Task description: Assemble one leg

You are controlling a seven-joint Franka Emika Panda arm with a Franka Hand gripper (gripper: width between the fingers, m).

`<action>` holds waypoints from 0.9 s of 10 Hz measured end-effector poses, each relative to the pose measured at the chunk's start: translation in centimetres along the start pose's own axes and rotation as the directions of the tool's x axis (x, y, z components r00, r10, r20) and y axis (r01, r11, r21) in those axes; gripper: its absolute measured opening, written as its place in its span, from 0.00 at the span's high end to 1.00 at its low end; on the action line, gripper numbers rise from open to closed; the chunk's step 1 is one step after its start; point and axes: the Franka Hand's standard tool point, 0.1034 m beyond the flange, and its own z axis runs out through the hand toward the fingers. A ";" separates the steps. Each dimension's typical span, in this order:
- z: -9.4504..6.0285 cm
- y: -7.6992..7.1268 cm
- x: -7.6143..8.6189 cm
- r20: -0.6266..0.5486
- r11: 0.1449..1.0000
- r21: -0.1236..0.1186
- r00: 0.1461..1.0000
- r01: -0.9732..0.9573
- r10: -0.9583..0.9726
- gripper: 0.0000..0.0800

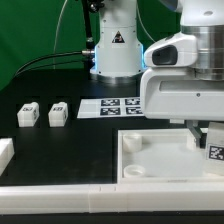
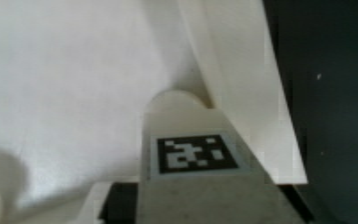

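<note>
The leg [image 2: 190,140] in the gripper [image 2: 190,190] is a small white plastic block with a square black-and-white tag on the face turned to the wrist camera; its free end is rounded. In the wrist view its long axis runs straight out from between the fingers toward the large white panel [image 2: 69,80], rounded end leading. Dark finger edges sit against both sides of its base, so the claw is clamped on it.

In the exterior view the gripper [image 1: 207,140] hangs low at the exterior view's right, over the panel's [image 1: 150,165] near right part, and a tagged white piece [image 1: 214,152] shows just under the fingers. Whether it touches the panel I cannot tell.

Two more legs [image 1: 28,113] [image 1: 58,113] stand side by side on the black table [image 1: 60,145] at the exterior view's left, well apart from the panel. The marker board [image 1: 112,105] lies flat on the table, farther back, between them and the arm.
</note>
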 end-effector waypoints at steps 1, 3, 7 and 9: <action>0.0 0.0 0.0 0.000 0.998 0.001 0.998 -0.067 0.067 0.63; 0.0 0.2 0.1 0.006 0.953 0.008 0.953 -0.303 0.303 0.63; 0.2 0.1 -0.1 0.023 0.729 0.016 0.729 -0.684 0.684 0.63; 0.2 -0.1 -0.2 0.043 0.534 0.014 0.534 -0.845 0.844 0.63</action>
